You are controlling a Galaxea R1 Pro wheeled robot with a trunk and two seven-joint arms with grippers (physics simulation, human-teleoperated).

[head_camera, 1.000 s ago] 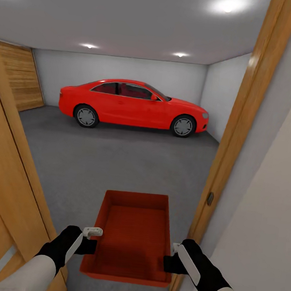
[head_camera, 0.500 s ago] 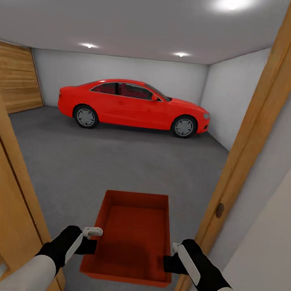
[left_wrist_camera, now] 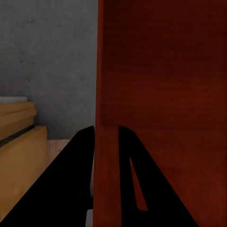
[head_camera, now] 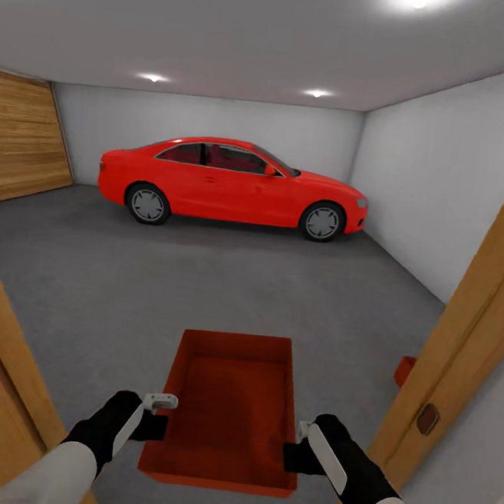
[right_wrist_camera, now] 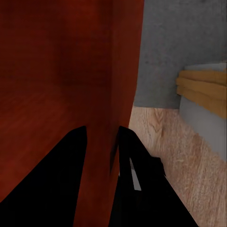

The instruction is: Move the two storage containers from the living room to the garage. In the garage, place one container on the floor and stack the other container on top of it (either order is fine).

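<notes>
A red-orange storage container (head_camera: pixel 225 407) sits low in the middle of the frame, held up over the grey floor (head_camera: pixel 202 286). The left end effector (head_camera: pixel 160 419) pinches its left wall; the right end effector (head_camera: pixel 295 449) pinches its right wall. A red car (head_camera: pixel 232 182) is parked far behind.

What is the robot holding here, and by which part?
One red-orange storage container, carried by both arms: the left gripper is shut on its left side wall and the right gripper on its right side wall, each near the end closest to the robot.
</notes>
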